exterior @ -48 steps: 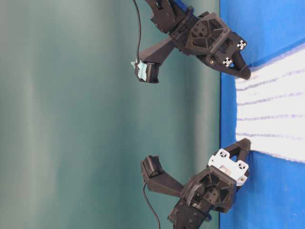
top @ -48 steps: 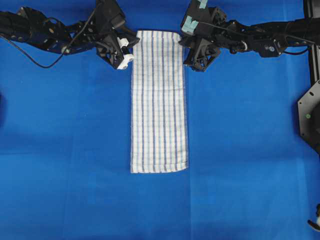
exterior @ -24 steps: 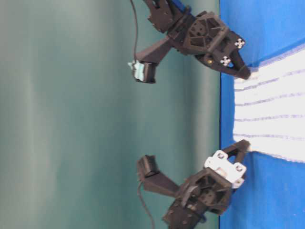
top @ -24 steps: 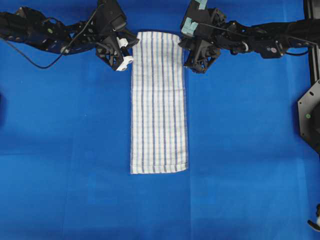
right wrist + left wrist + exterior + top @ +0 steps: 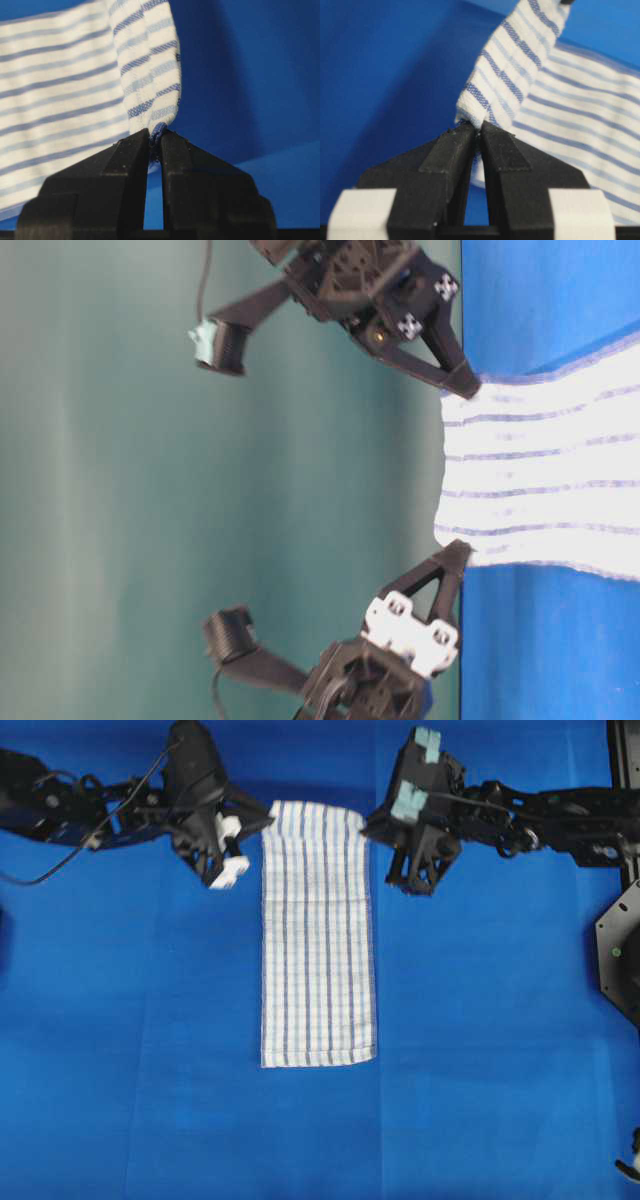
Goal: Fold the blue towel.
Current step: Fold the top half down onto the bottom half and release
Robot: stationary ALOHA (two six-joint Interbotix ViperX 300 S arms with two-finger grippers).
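Both far corners of the towel (image 5: 318,935) have come up off the table since a second ago. Left gripper (image 5: 479,134) and right gripper (image 5: 155,136) each pinch a corner near the table's far edge; the rest lies flat mid-table. It looks light and limp, best held by the corners.

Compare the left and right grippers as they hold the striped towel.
The left gripper carries a white block behind its fingers; the right gripper is black, with pale green tape on its camera mount. The left pinches the blue towel at its far corner on the overhead view's left, the right at the opposite far corner. Both are shut on a corner, and that end is lifted off the table.
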